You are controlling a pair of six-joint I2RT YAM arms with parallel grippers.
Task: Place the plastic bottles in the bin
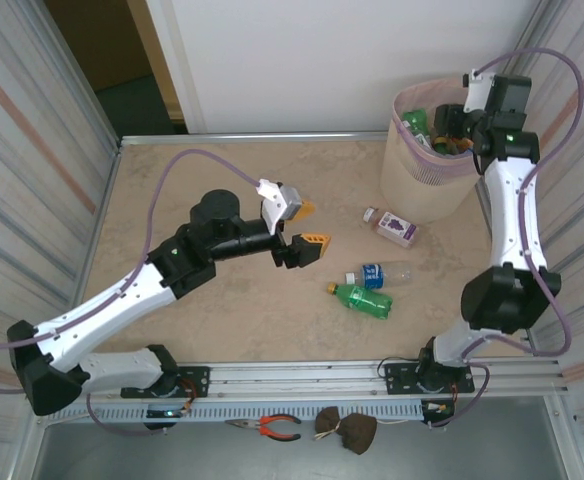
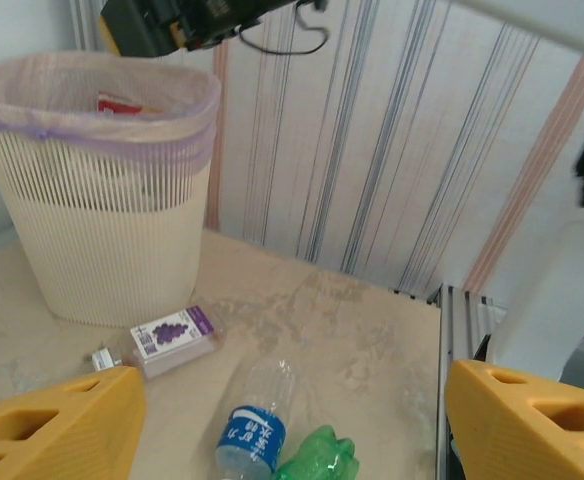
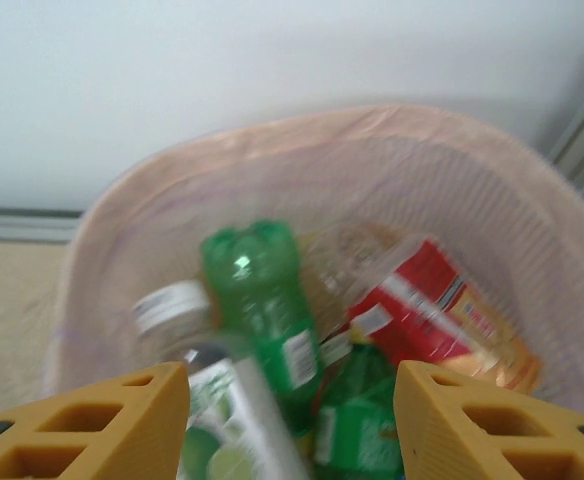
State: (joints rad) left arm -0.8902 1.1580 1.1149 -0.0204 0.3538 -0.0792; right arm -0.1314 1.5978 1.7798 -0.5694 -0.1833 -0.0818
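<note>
Three plastic bottles lie on the beige tabletop [image 1: 252, 330], just right of the open left jaws. The clear blue-labelled bottle [image 1: 384, 273] is in the middle, its long axis left-right. The right jaws, also open, hang over the far tall beige perforated bin [image 1: 412, 185].

Overhead view, left wrist level, right wrist above bin [image 1: 417, 190]

Legible text: none. Purple-label bottle [image 2: 172, 338] ahead of the left gripper [image 2: 292, 400]: lettering too small. Blue-label bottle [image 2: 250, 432]: white marks unreadable.
</note>
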